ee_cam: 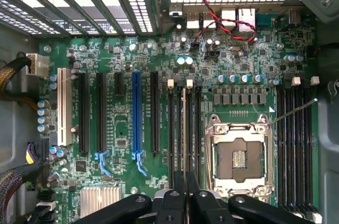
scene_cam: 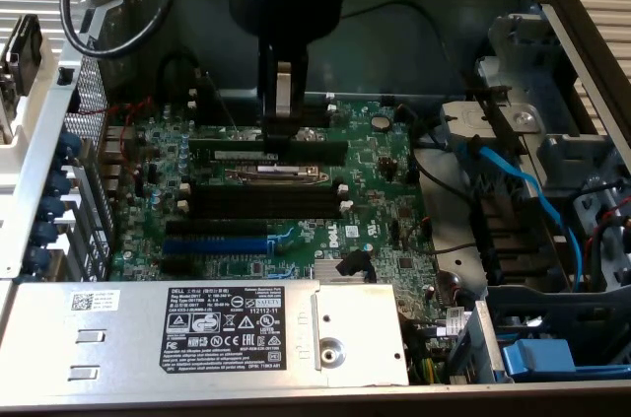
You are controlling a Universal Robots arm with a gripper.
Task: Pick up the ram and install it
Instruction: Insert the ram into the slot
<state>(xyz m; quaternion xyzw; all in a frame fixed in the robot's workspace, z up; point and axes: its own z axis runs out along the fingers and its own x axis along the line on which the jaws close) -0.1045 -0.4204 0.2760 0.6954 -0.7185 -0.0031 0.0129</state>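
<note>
The open computer case [scene_cam: 444,42] is the biggest thing here: dull grey sheet metal with perforated vent panels. A flat grey metal box [scene_cam: 197,333] with a printed label covers its near edge. Inside lies the motherboard [scene_cam: 385,200], matte green and crowded with small silver capacitors and black chips.

The 1 arm comes straight down over the board. Its gripper [scene_cam: 279,136] is clamped on the ram [scene_cam: 315,149], the 2 dark fingers pinching the stick near its middle. The ram stands on its long edge, level, above the slot bank on the near side of the CPU socket [scene_cam: 276,173]. In the wrist view the ram [ee_cam: 184,128] shows edge-on as a thin line running out from the gripper [ee_cam: 180,195], between black slots with white clips [ee_cam: 189,82] at their ends.

I'd say the pick-up is done and the install is in hand. The lower edge is not yet in the slot but above it. Seating it, I judge, calls for the stick square to the slot and a straight, even push, with no tilt along its length.

The ram is a thin, stiff, dark green board with a white label strip. The socket is a bright steel frame around a gold-toned grid. The other memory slots [scene_cam: 266,200] are long glossy black plastic, and the blue expansion slot [scene_cam: 217,243] is similar. A small finned aluminium heat sink [ee_cam: 100,202] sits close to the gripper.
</note>
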